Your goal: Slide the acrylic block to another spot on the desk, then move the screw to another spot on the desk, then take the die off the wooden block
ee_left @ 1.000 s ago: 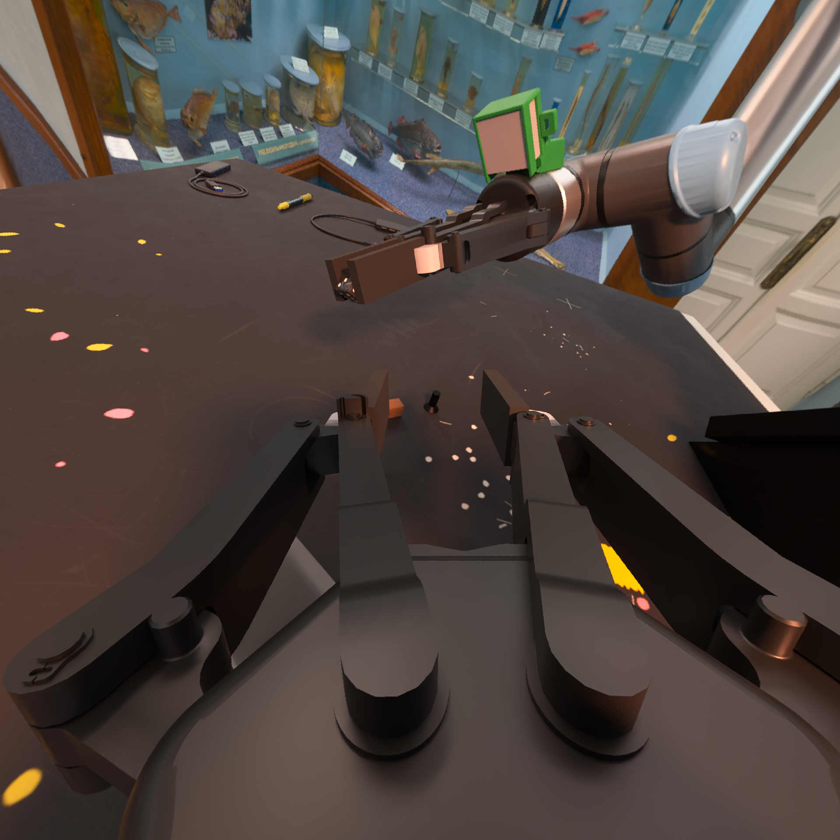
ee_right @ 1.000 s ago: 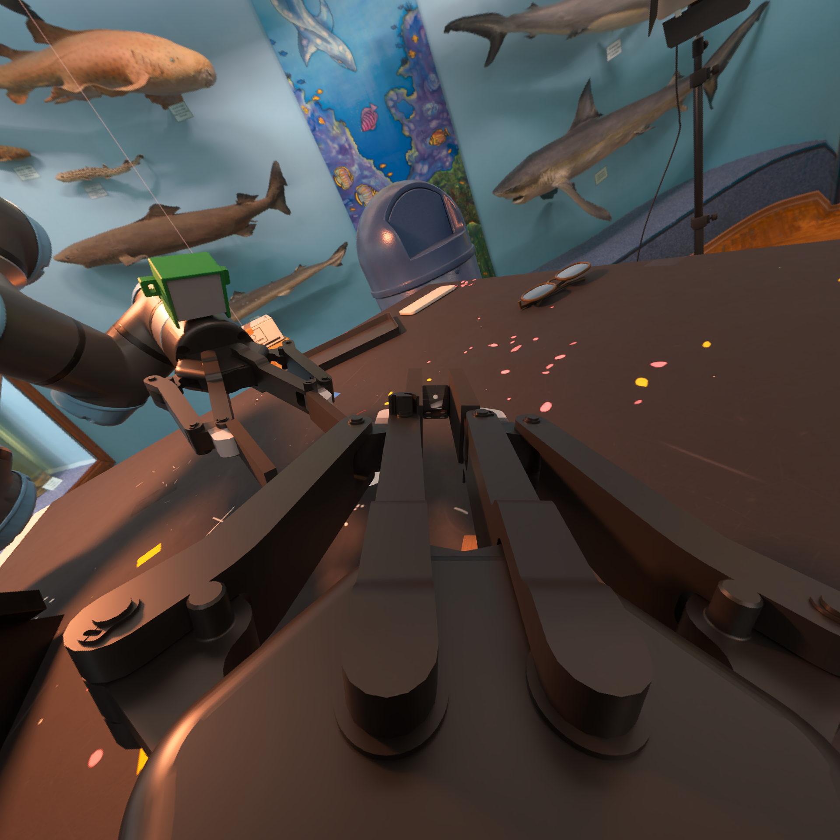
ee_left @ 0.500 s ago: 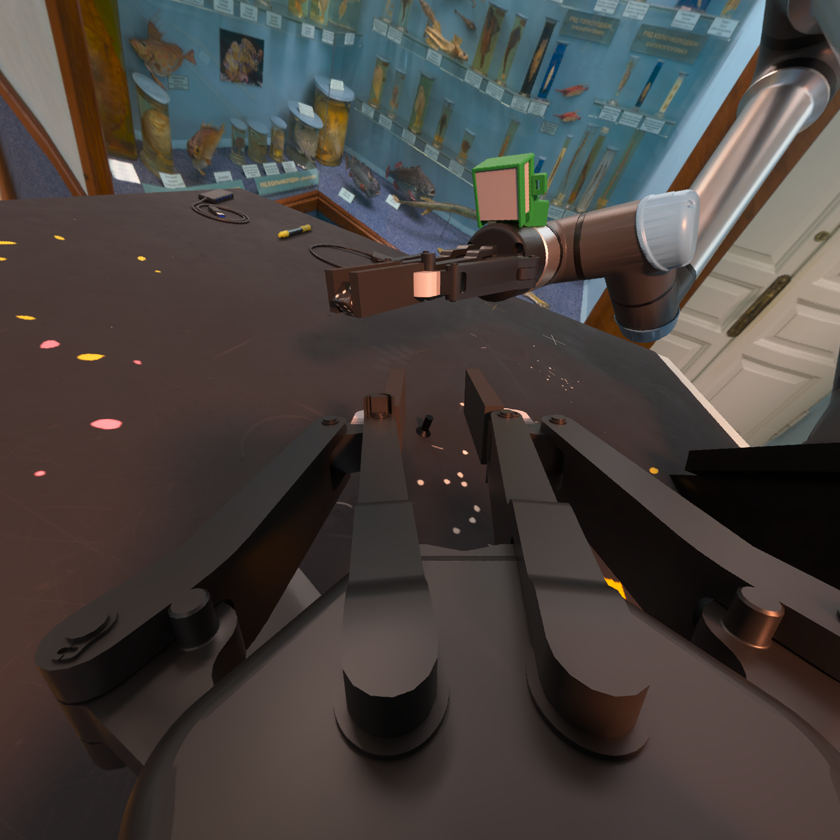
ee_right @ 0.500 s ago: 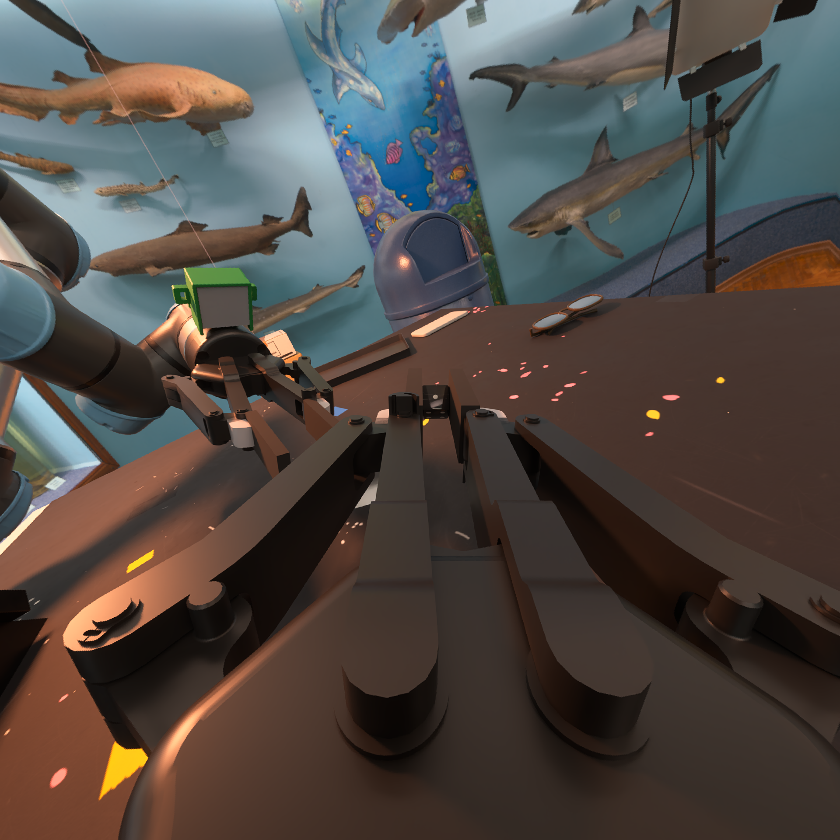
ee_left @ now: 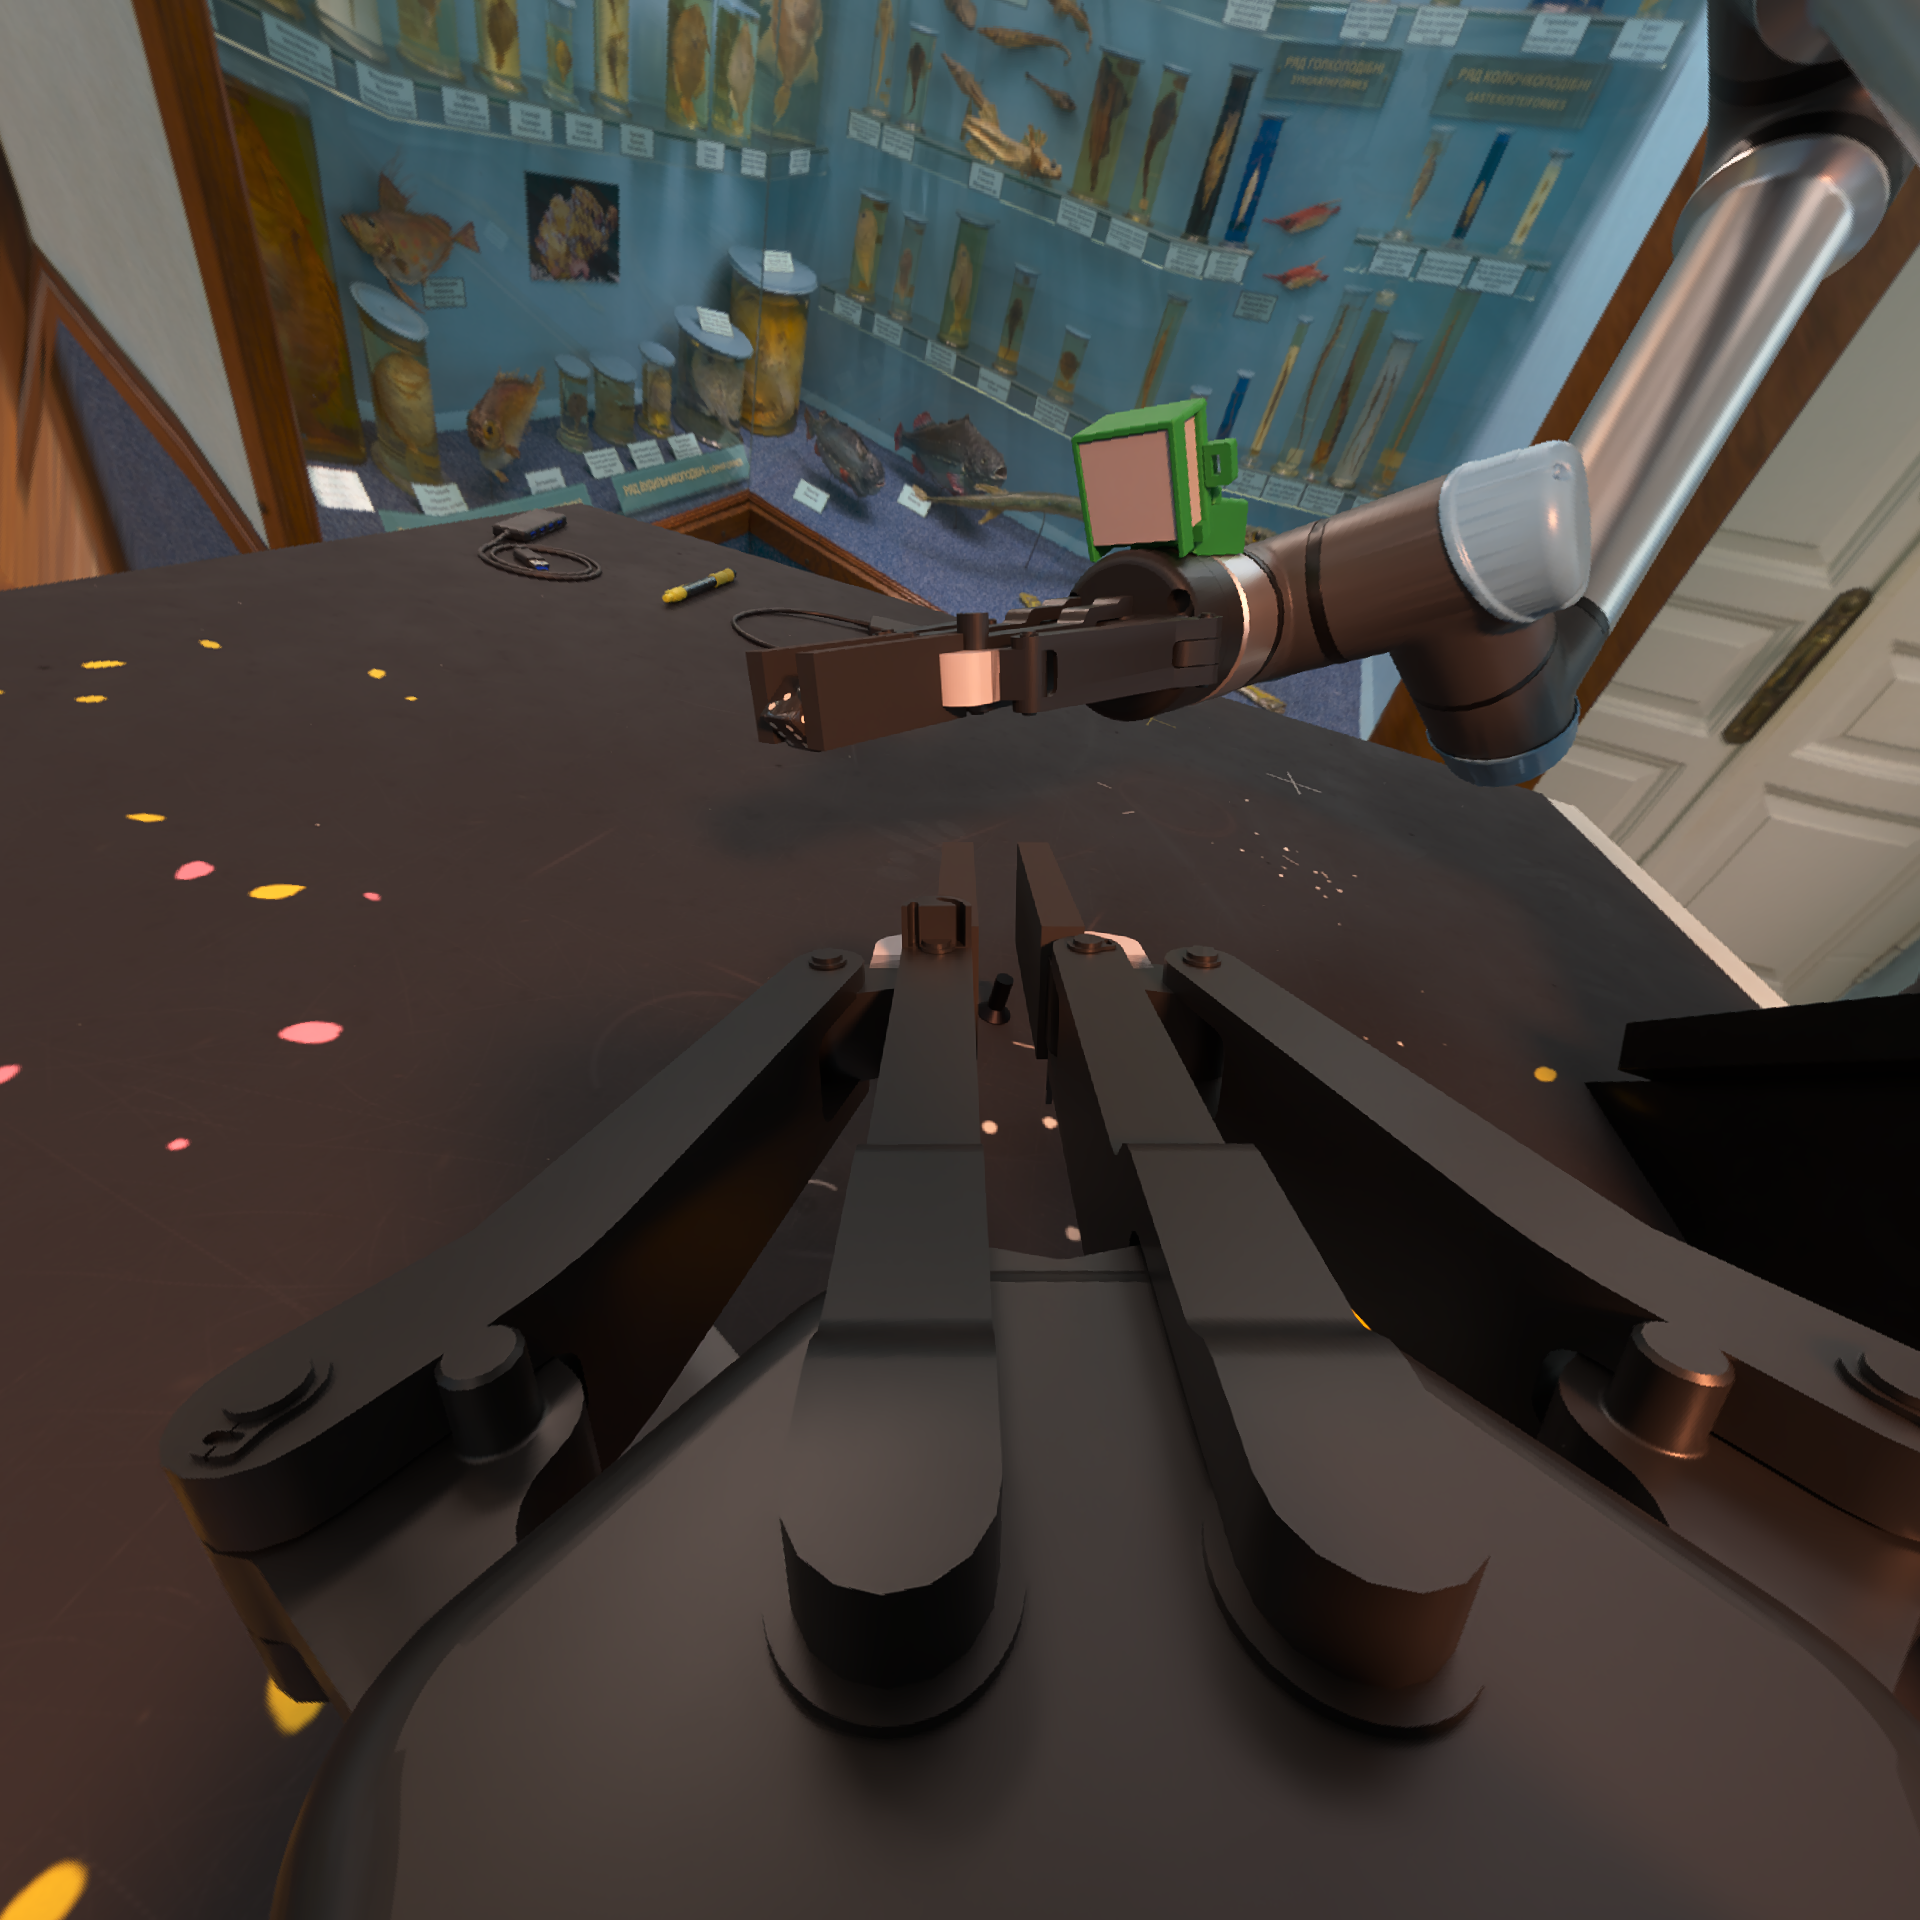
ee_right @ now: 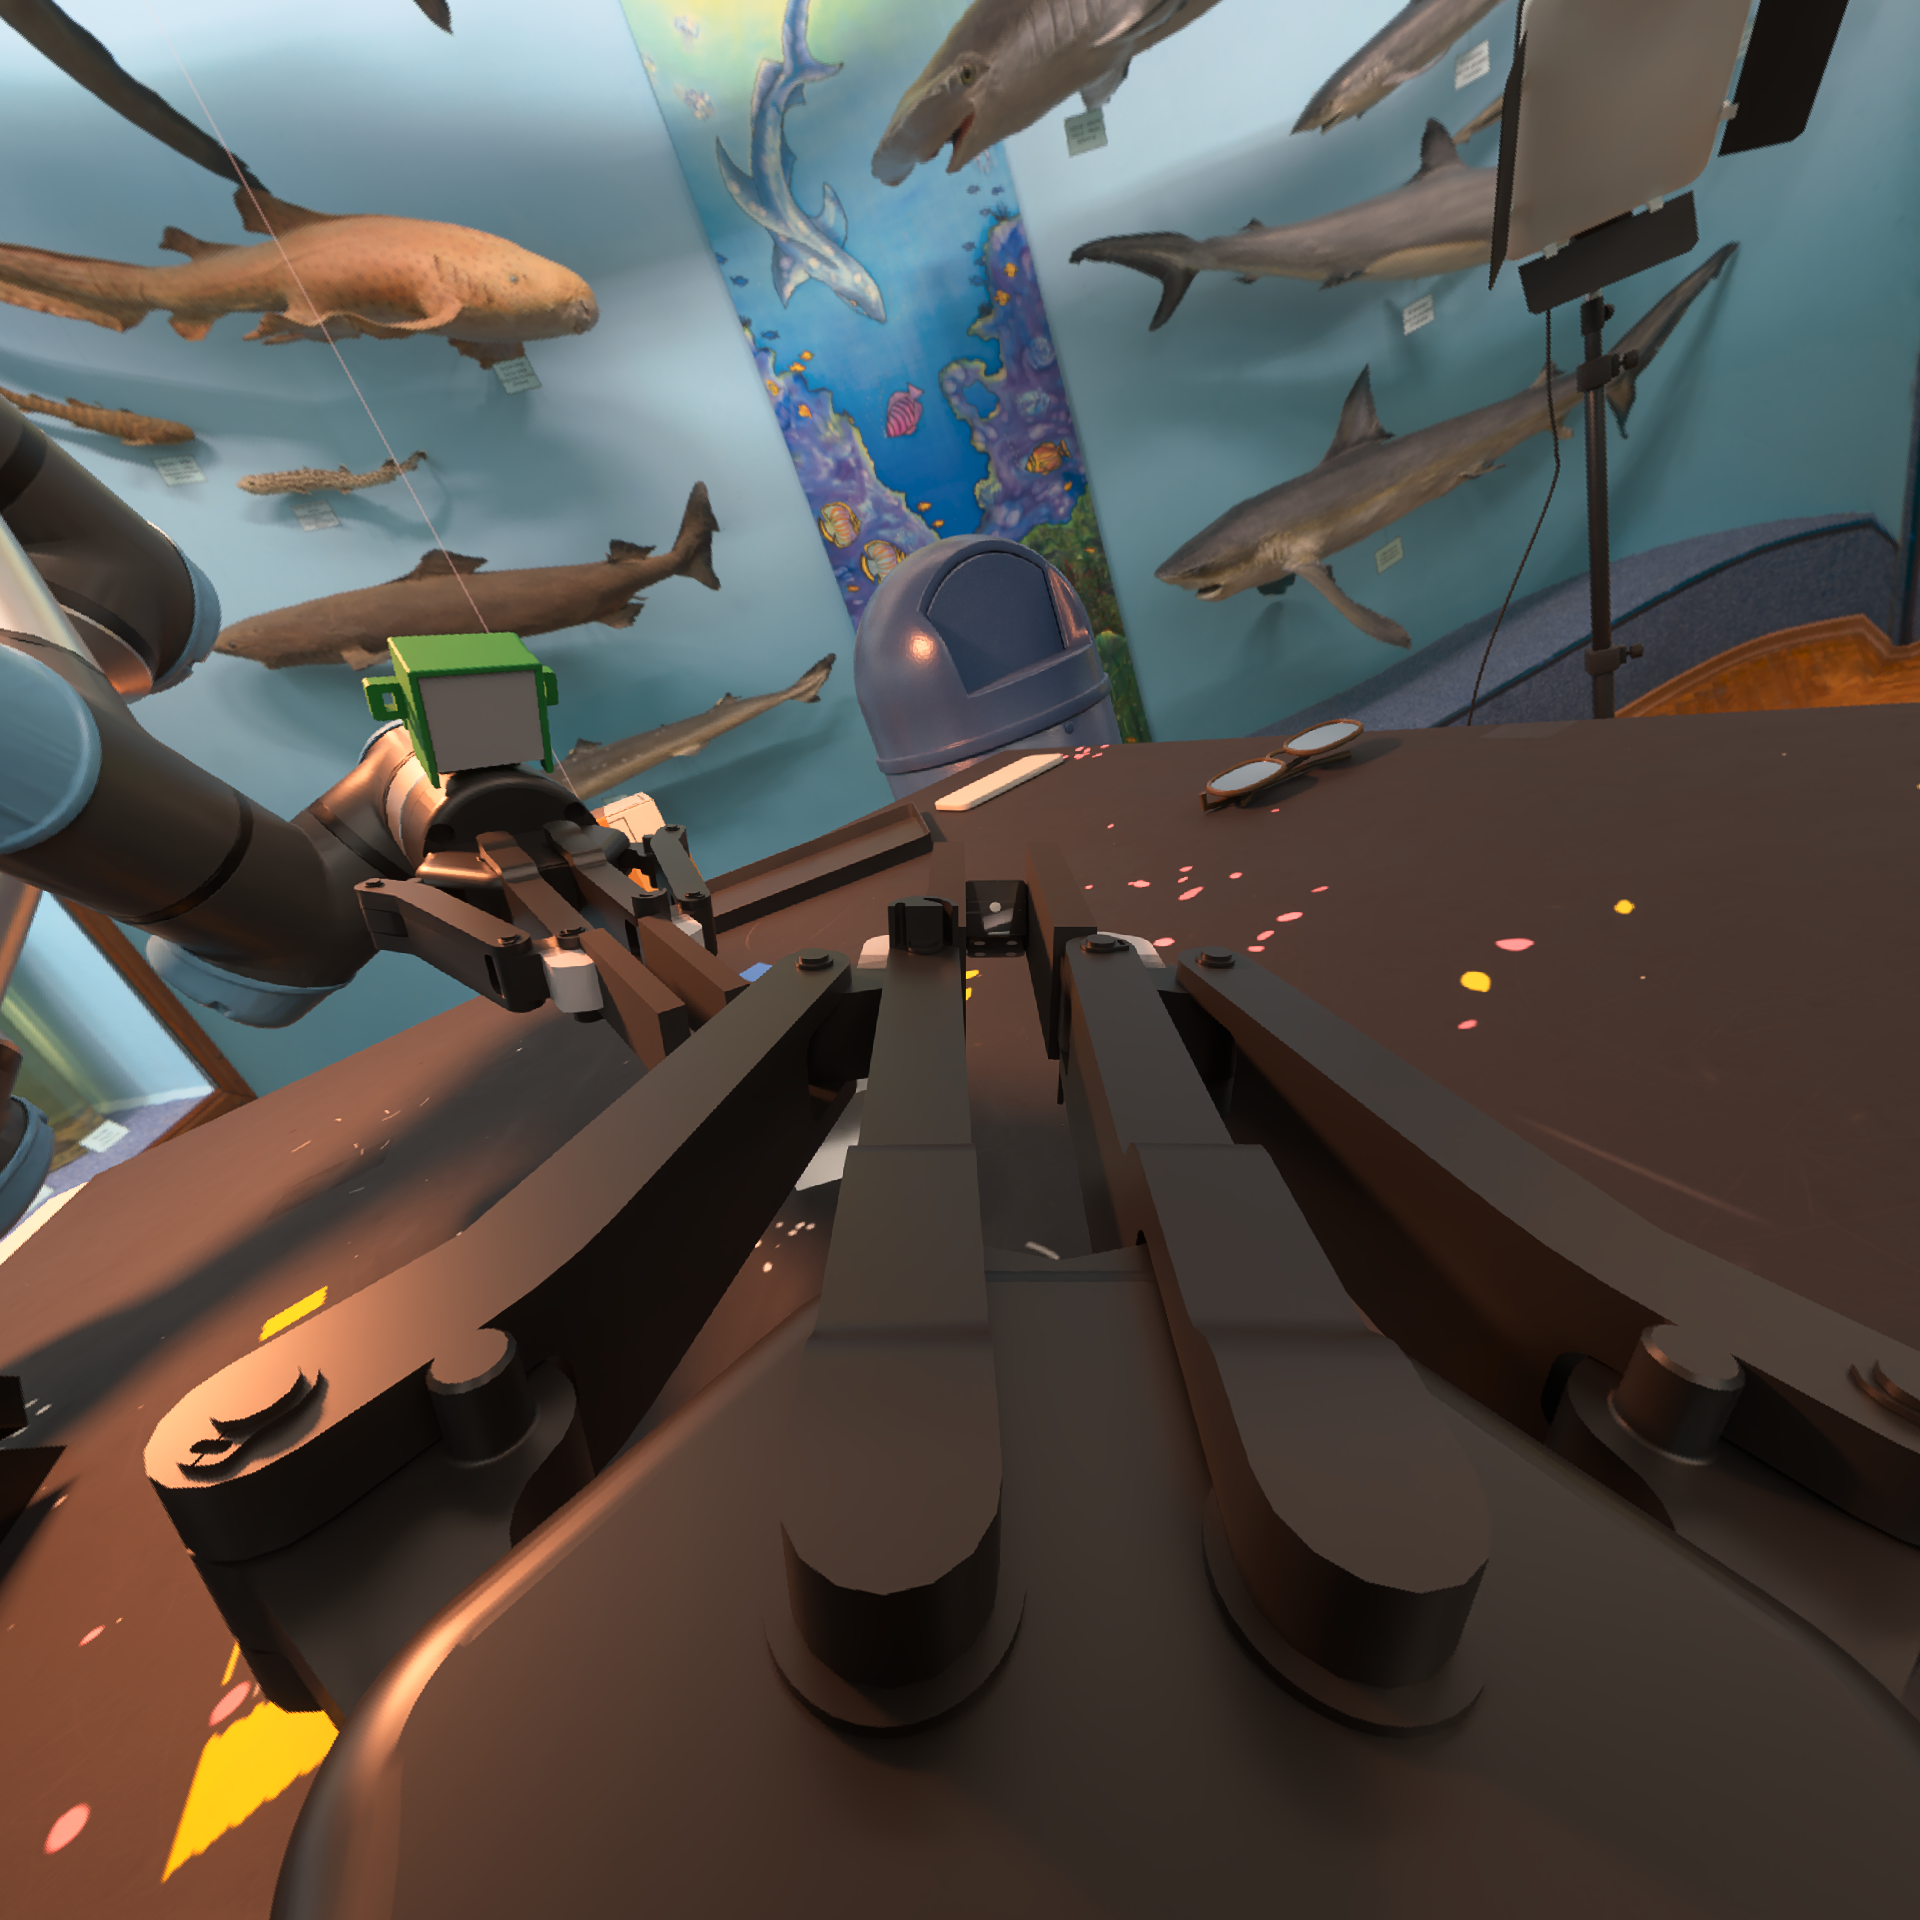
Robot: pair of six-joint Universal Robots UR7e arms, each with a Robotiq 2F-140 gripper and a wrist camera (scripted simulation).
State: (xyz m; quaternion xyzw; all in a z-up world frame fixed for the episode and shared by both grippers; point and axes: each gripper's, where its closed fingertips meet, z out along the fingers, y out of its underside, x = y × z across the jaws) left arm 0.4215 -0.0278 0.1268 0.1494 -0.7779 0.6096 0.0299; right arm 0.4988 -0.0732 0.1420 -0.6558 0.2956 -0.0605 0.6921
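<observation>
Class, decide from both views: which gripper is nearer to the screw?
Left. The left gripper has its fingers either side of the screw; the right gripper hangs farther off above the desk, gripping the die.

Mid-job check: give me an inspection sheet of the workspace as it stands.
Surface: dark brown desk, scratched, with coloured light flecks.
Job's things: small black screw standing on the desk; black white-pipped die held above the desk; blocks not made out.
Clutter: yellow marker, eyeglasses, white flat bar.
Grippers: left gripper has fingers either side of the screw, contact unclear; right gripper shut on the die.
Cables: black coiled cable at a dark hub; loose black loop.
Surroundings: fish specimen jars, mounted sharks, grey-blue bin.
</observation>
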